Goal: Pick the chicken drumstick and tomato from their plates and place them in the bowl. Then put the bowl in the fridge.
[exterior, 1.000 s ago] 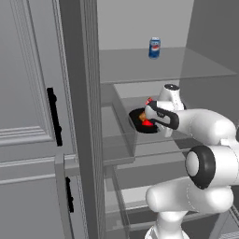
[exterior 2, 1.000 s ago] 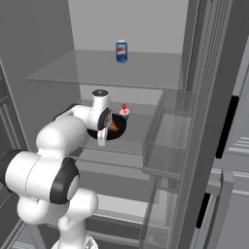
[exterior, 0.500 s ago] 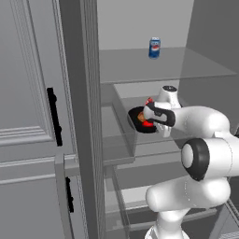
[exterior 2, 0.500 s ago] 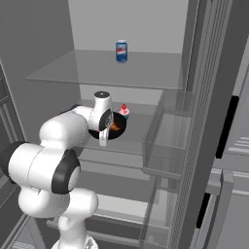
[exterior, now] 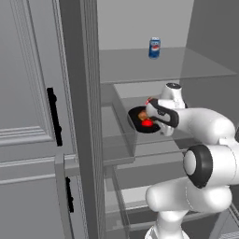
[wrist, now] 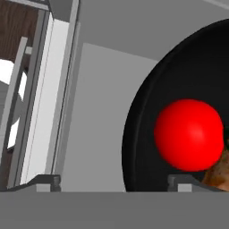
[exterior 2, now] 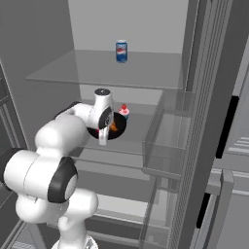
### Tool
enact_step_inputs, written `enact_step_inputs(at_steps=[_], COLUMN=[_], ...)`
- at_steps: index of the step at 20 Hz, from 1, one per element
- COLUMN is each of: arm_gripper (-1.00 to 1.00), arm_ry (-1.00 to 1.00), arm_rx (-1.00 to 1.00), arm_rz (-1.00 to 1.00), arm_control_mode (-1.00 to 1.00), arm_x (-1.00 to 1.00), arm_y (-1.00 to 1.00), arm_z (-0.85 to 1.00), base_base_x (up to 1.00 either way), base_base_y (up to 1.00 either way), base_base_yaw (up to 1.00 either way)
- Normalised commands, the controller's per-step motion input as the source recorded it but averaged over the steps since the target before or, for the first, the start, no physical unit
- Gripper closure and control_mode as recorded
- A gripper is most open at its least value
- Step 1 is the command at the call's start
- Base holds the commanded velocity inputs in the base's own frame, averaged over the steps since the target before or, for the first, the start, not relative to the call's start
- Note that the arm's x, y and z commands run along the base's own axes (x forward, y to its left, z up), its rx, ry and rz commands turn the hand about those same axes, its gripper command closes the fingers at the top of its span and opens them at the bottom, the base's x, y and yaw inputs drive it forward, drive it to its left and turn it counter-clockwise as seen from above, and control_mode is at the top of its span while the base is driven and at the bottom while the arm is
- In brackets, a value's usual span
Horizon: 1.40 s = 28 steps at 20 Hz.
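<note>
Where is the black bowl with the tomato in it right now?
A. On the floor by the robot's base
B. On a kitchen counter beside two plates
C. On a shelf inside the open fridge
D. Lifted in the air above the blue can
C: the black bowl with the tomato rests on a shelf inside the fridge, one level below the blue can.

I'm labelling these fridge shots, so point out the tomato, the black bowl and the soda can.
tomato (wrist: 188, 134), hand view, middle of its red skin
bowl (wrist: 147, 112), hand view, black inner wall
soda can (exterior: 154, 48), left base view, blue side
</note>
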Motion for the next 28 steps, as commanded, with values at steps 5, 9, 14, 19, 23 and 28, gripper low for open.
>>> enact_step_inputs(at_steps=[5, 9, 14, 19, 23, 28], arm_gripper=[-1.0, -1.0, -1.0, -1.0, -1.0, -1.0], arm_ry=[-0.09, -0.11, 0.0, 0.03, 0.03, 0.03], arm_rx=[0.03, 0.07, 0.1, 0.08, 0.06, 0.05], arm_rz=[-0.11, -0.2, -0.27, -0.24, -0.2, -0.22], arm_control_mode=[-1.0, -1.0, -1.0, -1.0, -1.0, -1.0], arm_x=[-0.73, -1.0, -0.9, -0.84, -0.6, -0.59], arm_y=[0.0, 0.0, 0.02, 0.0, 0.11, 0.08], arm_z=[0.22, 0.02, 0.46, 0.68, 0.81, 0.82], base_base_x=[0.0, 0.0, 0.0, 0.0, 0.0, 0.0], base_base_y=[0.0, 0.0, 0.0, 0.0, 0.0, 0.0], base_base_yaw=[0.0, 0.0, 0.0, 0.0, 0.0, 0.0])
